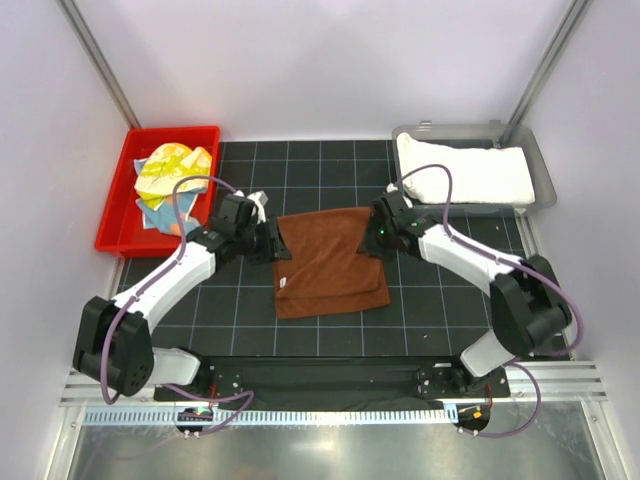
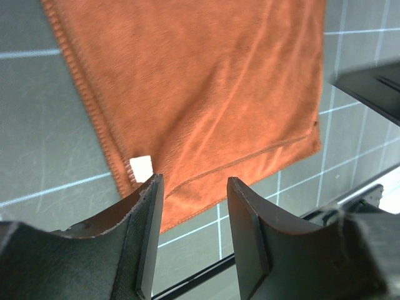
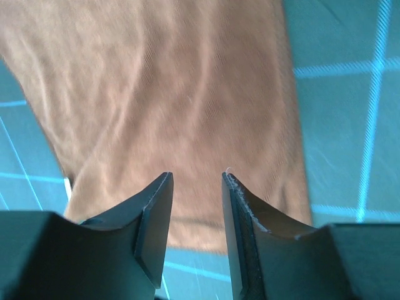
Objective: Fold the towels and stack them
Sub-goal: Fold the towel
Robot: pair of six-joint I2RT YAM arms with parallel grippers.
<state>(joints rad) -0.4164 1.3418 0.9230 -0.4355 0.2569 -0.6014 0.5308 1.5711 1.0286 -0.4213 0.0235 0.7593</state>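
Desk (image 1: 440,310): black mat with a white grid; the 2 arms are based at its near edge.

Far right corner: grey rectangular tray (image 1: 450,130) holding the large plain white cloth towel (image 1: 465,172), which lies folded lengthwise and fills most of the tray.

Far left corner: red plastic bin (image 1: 115,200). Inside it the yellow towel with green cartoon print (image 1: 175,165) is crumpled on top. The light blue towel with orange spots (image 1: 150,210) shows beneath it, toward the bin's near side.

Centre of desk: square rust-brown cloth towel (image 1: 325,265) (image 2: 206,94) (image 3: 169,94) lying flat. 2 layers show along its near edge, slightly offset.

Left gripper (image 1: 272,243) (image 2: 190,187): at the towel's left edge and above it. Jaws partly apart with a clear gap; nothing is between them.

Right gripper (image 1: 372,235) (image 3: 197,178): at the towel's right edge, over the cloth. Jaws partly apart, gap empty, no hold on the cloth.

Small white label (image 2: 141,167) on the brown towel's left hem, just beside the left gripper's finger in the wrist view.
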